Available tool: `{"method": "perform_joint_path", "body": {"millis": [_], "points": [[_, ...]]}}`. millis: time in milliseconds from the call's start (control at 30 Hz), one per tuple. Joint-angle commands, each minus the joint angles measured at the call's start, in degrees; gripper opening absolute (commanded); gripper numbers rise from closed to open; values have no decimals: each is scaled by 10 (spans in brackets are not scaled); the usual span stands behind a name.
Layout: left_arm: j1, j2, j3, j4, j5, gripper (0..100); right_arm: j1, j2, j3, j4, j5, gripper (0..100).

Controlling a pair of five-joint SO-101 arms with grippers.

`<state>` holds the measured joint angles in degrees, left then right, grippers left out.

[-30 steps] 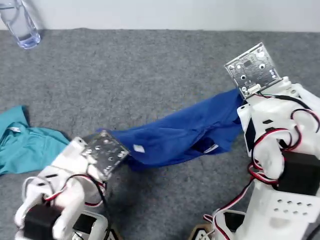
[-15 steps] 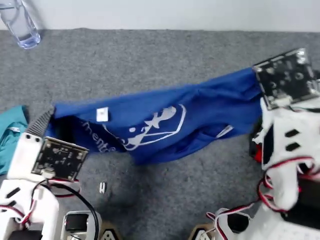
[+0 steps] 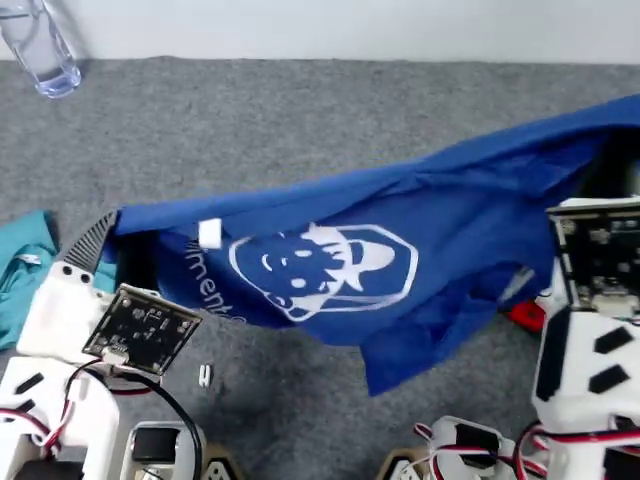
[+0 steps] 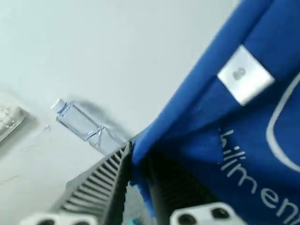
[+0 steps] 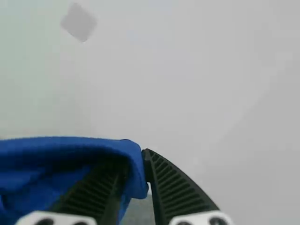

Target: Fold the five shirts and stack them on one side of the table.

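Blue shirt [image 3: 440, 210] stretched above gray table [image 3: 300, 110]; left gripper [image 4: 138, 157] clenched on one top corner, right gripper [image 5: 136, 163] clenched on the other. Both arms raised, spread apart.

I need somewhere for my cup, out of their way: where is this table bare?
Bare grey table runs along the far wall, between the bottle and the raised blue shirt. Crowded: around the teal shirt and by both arms.
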<state>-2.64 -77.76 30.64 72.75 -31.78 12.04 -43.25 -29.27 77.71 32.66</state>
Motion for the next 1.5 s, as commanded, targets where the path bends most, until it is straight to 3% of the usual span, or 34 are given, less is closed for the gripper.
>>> {"method": "perform_joint_path", "body": {"millis": [0,100,367,533,833,1067,1467], "points": [[19,-1,-19,-29,37,83,-44,9,-18,46,-3,9],[18,3,-2,-18,72,194,-58,11,-18,66,-5,9],[22,-2,74,7,22,22,-66,12,-10,85,-3,9],[24,-2,80,33,22,12,-66,12,25,85,-2,9],[222,3,194,105,26,28,-66,6,142,85,-2,9],[279,3,359,-12,168,246,-64,6,193,85,-5,9],[378,4,425,-163,204,146,-66,6,233,85,-6,9]]}}
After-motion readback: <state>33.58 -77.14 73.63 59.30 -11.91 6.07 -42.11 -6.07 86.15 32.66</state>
